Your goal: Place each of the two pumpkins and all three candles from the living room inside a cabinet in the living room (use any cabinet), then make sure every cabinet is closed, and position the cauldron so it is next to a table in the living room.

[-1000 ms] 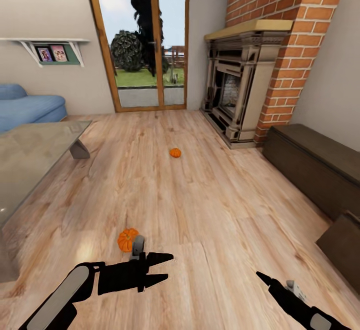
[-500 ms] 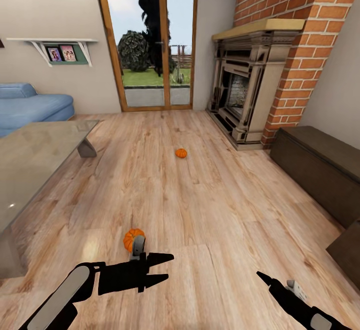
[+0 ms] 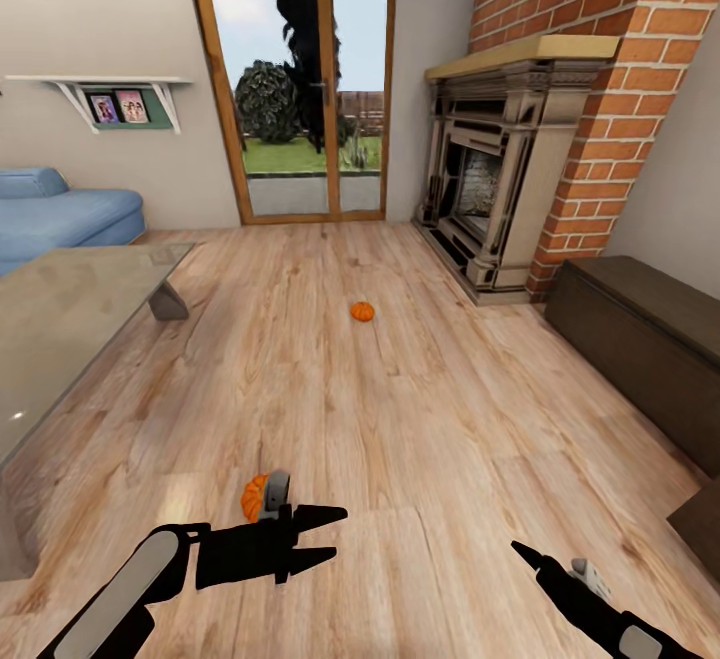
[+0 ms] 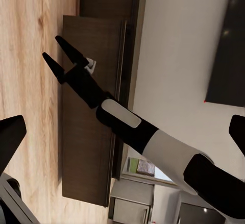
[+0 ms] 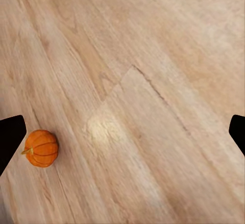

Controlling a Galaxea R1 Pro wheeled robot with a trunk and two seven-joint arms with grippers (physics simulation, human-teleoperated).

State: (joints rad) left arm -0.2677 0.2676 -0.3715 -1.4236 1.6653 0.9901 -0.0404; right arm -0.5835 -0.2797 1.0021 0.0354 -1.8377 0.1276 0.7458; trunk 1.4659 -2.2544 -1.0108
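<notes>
A wide wooden floor runs from the robot to a glass door in the far wall. A brick chimney with a fireplace stands at the right, and nearer than it along the right wall lies the long dark-brown cabinet; a drawer front of it juts out at the head view's lower right edge, and in the left wrist view that front stands out from the unit. A glass-topped surface sits at the left, with a blue sofa behind it and a wall shelf above.

The left gripper hangs low over the floor, its fingers spread apart. The right gripper hangs at the lower right; in the left wrist view its two fingers are apart.

The nearer pumpkin rests on the floor just behind the left gripper, partly hidden by it, and shows on the boards in the right wrist view. The farther pumpkin lies mid-floor, well apart from the first.
</notes>
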